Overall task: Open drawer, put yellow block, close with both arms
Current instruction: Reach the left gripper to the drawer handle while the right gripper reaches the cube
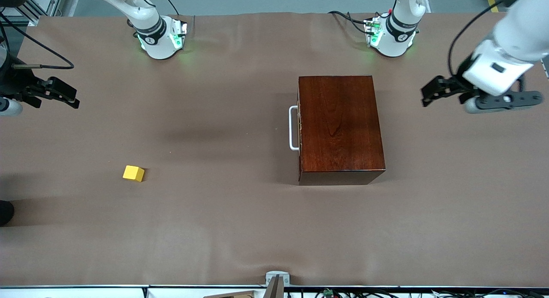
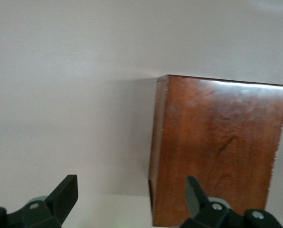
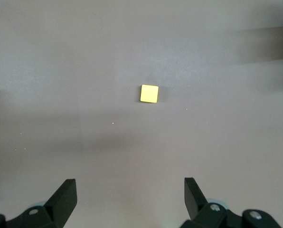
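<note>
1. The drawer (image 1: pixel 299 127) is shut inside the wooden box (image 1: pixel 339 126), so nothing is done yet.
2. The yellow block (image 1: pixel 134 173) sits on the table (image 1: pixel 240 221), near the right arm's end.
3. The left gripper (image 1: pixel 433 92) hangs wide open and empty beside the box.
4. The right gripper (image 1: pixel 60 94) hangs wide open and empty over the table, with the block in its wrist view.

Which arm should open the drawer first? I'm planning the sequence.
Probably the left, though the white handle faces the right arm's end of the table. The left claw, open, hovers past the box's handleless side.

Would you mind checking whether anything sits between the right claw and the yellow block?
Nothing visible does. The right claw, open, hangs over bare table at the right arm's end, and the yellow block lies alone on the brown table, well apart from the closed drawer.
</note>
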